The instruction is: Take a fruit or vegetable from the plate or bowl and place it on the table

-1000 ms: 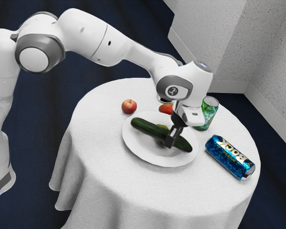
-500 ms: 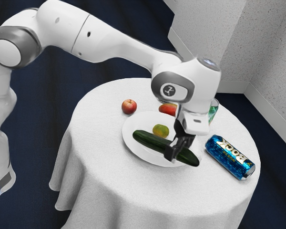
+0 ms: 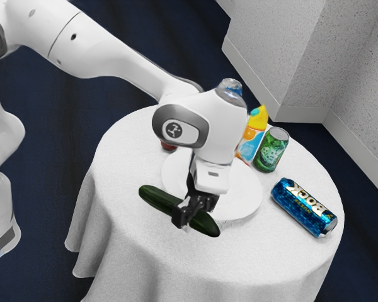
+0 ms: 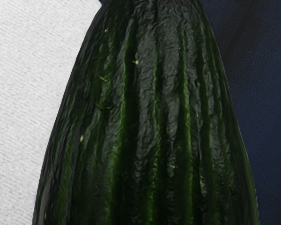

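Cucumber (image 3: 156, 197) now off plate (image 3: 242, 192), in claw (image 3: 188, 218)

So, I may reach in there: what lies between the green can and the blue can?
Only bare white tablecloth lies between the green can and the blue can, in the exterior view.
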Robot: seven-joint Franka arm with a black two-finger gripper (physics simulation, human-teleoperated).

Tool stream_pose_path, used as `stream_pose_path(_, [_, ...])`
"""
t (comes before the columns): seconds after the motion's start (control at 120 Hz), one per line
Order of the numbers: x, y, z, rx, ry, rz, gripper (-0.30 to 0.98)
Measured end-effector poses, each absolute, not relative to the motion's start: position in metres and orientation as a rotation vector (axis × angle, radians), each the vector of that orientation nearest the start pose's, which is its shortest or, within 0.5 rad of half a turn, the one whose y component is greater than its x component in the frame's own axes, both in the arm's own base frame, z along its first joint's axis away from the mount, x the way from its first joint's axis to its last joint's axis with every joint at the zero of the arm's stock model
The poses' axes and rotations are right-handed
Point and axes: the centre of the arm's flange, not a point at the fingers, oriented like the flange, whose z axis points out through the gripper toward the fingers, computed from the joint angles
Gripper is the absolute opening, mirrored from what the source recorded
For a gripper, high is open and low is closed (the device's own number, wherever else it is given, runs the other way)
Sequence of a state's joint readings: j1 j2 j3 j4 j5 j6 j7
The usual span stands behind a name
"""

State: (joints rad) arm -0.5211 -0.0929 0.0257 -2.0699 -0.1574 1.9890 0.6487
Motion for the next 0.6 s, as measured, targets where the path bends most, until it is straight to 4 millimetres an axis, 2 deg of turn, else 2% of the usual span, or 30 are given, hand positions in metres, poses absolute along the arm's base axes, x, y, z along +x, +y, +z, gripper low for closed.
stream_pose_path(0.083, [0.457,-0.264,0.474,-2.813,1.704,-0.053,0.12])
stream_pose_path(0.367, [0.468,-0.251,0.472,-2.831,1.661,-0.073,0.12])
stream_pose_path(0.483, [0.472,-0.248,0.470,-2.833,1.655,-0.087,0.42])
stream_pose_path(0.6, [0.472,-0.250,0.471,-2.825,1.662,-0.100,0.57])
